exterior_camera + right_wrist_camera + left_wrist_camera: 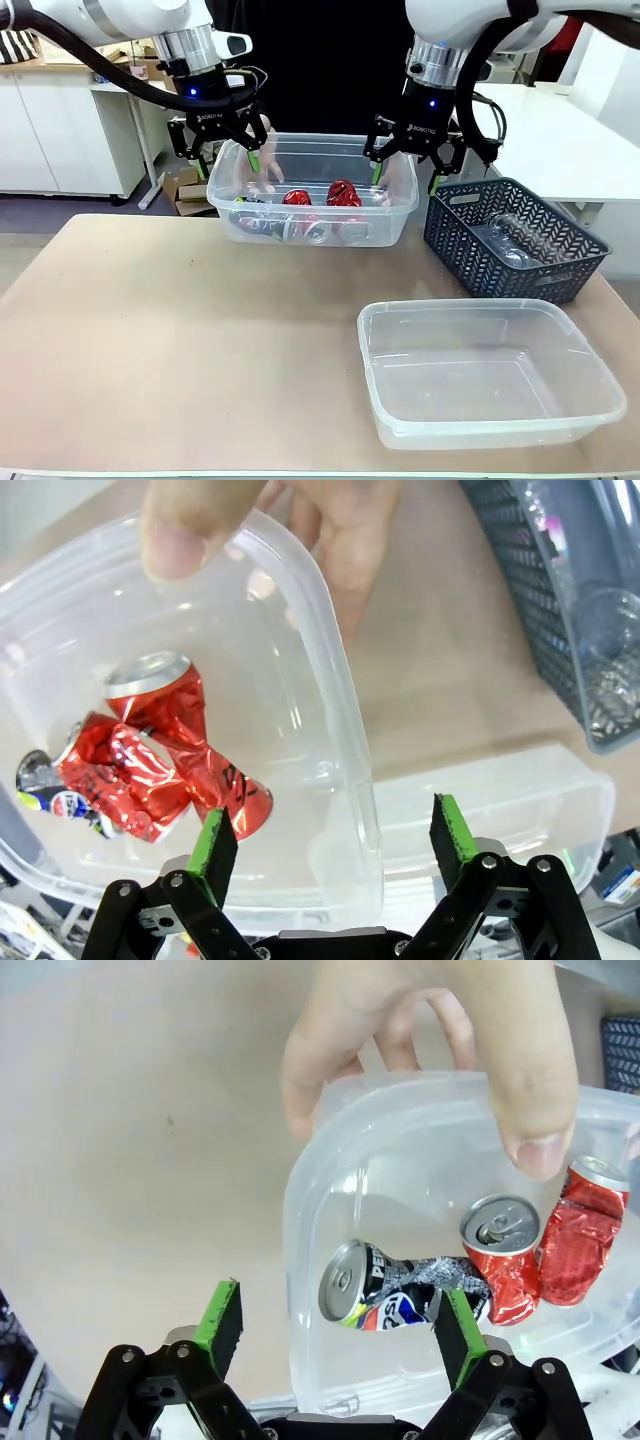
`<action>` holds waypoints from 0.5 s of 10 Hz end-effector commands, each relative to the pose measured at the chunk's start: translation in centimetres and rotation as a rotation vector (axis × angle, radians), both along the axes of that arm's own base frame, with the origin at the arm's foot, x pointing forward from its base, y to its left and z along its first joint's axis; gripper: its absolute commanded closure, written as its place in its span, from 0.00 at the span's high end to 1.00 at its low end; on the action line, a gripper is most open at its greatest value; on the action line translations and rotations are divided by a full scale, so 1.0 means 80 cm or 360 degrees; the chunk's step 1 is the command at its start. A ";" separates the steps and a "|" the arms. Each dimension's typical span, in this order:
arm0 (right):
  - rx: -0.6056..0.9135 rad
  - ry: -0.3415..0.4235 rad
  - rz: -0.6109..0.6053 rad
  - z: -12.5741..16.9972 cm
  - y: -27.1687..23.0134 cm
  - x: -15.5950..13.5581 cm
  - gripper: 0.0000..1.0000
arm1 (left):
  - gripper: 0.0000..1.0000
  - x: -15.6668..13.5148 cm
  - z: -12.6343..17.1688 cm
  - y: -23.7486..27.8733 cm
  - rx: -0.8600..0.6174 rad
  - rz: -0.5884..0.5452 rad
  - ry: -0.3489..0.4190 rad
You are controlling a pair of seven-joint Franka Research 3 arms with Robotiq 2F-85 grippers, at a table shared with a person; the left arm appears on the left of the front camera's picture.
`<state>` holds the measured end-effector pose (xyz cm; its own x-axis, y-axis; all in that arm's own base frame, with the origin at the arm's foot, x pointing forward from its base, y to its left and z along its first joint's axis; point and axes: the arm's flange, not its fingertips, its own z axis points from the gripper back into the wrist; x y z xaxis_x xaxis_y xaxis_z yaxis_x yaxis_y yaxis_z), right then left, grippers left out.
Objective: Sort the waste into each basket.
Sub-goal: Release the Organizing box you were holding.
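A pale desk [180,340] holds three containers, with two white robot arms reaching down over its far side.

At the far middle is a clear tub [395,228] holding the crushed cans: two red cans [343,193] side by side and a blue-and-white can [385,1295] next to them. A person's hand [430,1050] grips the rim at one end, thumb hooked inside. The person's other hand [330,530] grips the opposite end the same way. Whether the tub rests on the desk or is lifted cannot be told.

The left fingers [222,1325] hang over the tub's left end, spread wide and grasping nothing. From the left wrist, the tub's rounded corner sits between the two green pads. The blue-and-white can lies in the gap beyond the tips, down on the tub floor. The red cans lie farther off, past one pad.

The right fingers [450,830] hang over the tub's right end, also spread wide and empty. From the right wrist, the tub's end wall runs up between the pads. The red cans lie inside the tub, beyond and to the side of one pad, touching neither.

To the right on the desk stands a dark blue lattice basket [470,250] with clear plastic bottles [510,240] inside. Nearer the camera sits a second clear tub [590,400], just in front of the basket.
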<state>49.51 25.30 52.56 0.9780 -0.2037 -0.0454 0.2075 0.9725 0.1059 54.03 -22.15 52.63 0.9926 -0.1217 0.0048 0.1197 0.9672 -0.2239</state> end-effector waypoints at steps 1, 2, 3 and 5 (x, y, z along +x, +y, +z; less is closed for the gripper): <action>0.0007 0.0005 -0.0006 0.000 0.000 0.000 1.00 | 1.00 0.003 0.000 0.001 0.0016 -0.0004 -0.0008; 0.0007 0.0005 -0.0006 0.000 0.000 0.000 1.00 | 1.00 0.003 0.000 0.001 0.0016 -0.0004 -0.0008; 0.0007 0.0005 -0.0006 0.000 0.000 0.000 1.00 | 1.00 0.003 0.000 0.001 0.0016 -0.0004 -0.0008; -0.0056 0.0031 0.0076 0.018 0.013 -0.002 1.00 | 1.00 0.001 -0.002 -0.001 0.0004 -0.0003 0.0001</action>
